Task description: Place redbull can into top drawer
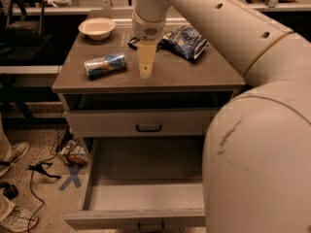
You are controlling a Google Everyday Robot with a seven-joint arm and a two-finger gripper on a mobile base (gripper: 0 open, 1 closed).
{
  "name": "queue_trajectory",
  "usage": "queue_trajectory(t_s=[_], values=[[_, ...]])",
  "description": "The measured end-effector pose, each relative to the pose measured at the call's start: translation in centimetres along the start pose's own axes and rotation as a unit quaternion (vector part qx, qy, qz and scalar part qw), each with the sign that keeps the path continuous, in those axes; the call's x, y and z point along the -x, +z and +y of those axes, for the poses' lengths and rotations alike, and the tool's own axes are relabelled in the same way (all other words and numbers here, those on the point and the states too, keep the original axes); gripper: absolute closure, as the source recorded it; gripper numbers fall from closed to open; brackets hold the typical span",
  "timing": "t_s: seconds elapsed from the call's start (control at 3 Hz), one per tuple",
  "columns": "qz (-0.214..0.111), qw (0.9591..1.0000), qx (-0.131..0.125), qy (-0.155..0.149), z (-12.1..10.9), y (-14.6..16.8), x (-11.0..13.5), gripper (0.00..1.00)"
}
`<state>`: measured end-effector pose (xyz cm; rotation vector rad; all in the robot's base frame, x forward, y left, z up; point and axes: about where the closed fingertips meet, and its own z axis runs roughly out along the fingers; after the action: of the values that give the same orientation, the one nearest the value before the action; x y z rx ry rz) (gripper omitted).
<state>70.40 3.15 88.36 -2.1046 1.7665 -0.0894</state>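
Floor point(34, 195): speckled, pale, with a blue tape cross point(71, 178) beyond the desk's left edge.
Furniture: grey desk point(214, 74); low shelf point(24, 70) beside its left edge.
Light: dim, warm.
Gripper point(145, 71): above the desk top, near the front edge.

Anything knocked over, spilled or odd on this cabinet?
The redbull can lies on its side on the cabinet top, left of the gripper, which hovers just above the surface. No spill shows. The bottom drawer is pulled open.
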Motion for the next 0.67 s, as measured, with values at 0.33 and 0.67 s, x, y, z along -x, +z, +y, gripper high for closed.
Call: queue_trajectory(t_s=[0.33, 0.67], values=[[0.003, 0.9995, 0.009, -0.031, -0.9, 1.9, 1.5, 0.0], [0.004, 0.9985, 0.02, -0.05, -1.8, 3.4, 2.9, 0.0]])
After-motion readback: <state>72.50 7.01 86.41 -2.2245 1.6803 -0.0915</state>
